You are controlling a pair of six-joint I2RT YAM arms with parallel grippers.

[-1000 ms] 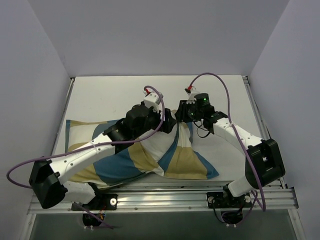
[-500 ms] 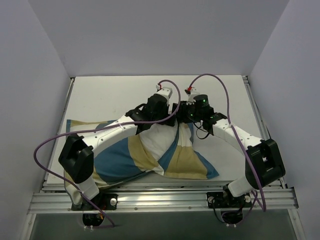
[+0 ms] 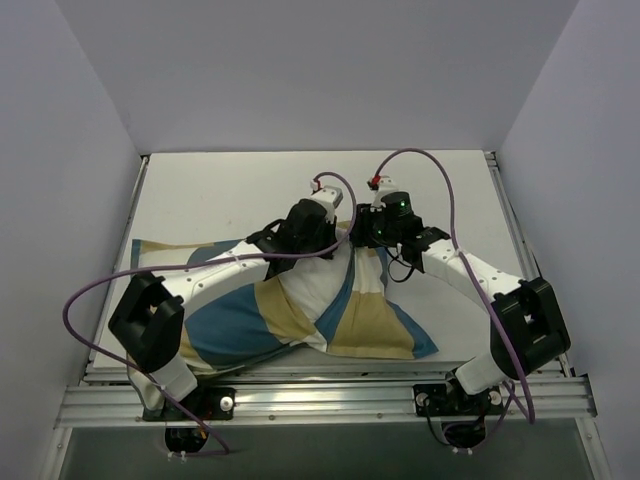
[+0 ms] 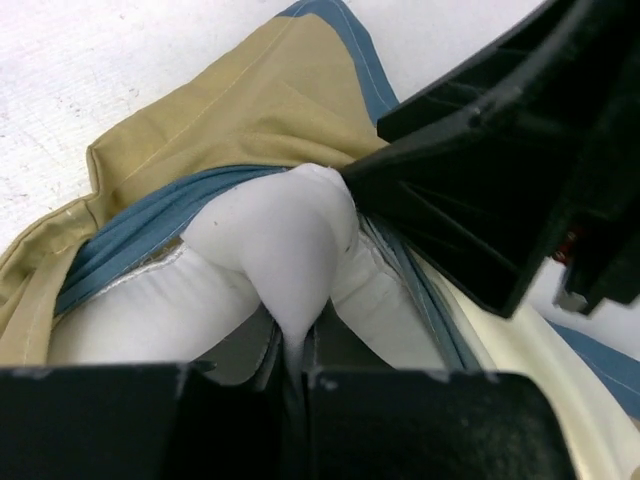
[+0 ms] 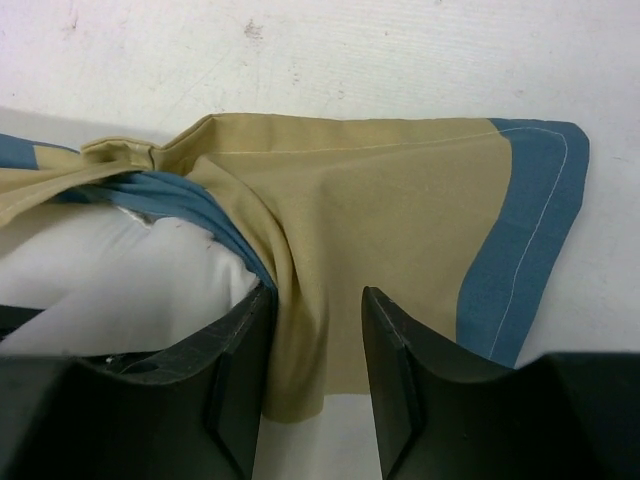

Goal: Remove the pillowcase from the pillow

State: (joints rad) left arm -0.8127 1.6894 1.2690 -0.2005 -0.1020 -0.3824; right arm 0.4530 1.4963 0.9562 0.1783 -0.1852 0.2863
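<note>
A white table (image 3: 220, 190) stands between plain pale walls (image 3: 300, 70), with a metal rail (image 3: 330, 395) along its near edge. The left gripper (image 4: 295, 372) has its two fingers pressed together on a small pinch of the pillow (image 4: 280, 240). In the left wrist view the white stuff bulges up in a round lump toward 12 o'clock from the fingers. Around this lump, from 9 to 1 o'clock, lies the blue edge of the pillowcase (image 5: 380, 200) and behind it a tan block of the cloth. The right gripper (image 5: 315, 315) is close at 2 o'clock in that view, as a big black shape. Its own camera shows its fingers a little apart, with a gathered fold of tan cloth between them, bunched against the left one. I cannot tell if they press it. At 9 o'clock from these fingers the white pillow shows under the blue edge, and at 2 o'clock a corner of the cloth lies flat on the table with a blue border. Seen from above, both grippers meet near the middle of the table, almost touching. From them the pillow runs toward 7 o'clock, partly out of the cover. The checked cloth spreads from 9 o'clock at the left edge to 5 o'clock near the rail.
</note>
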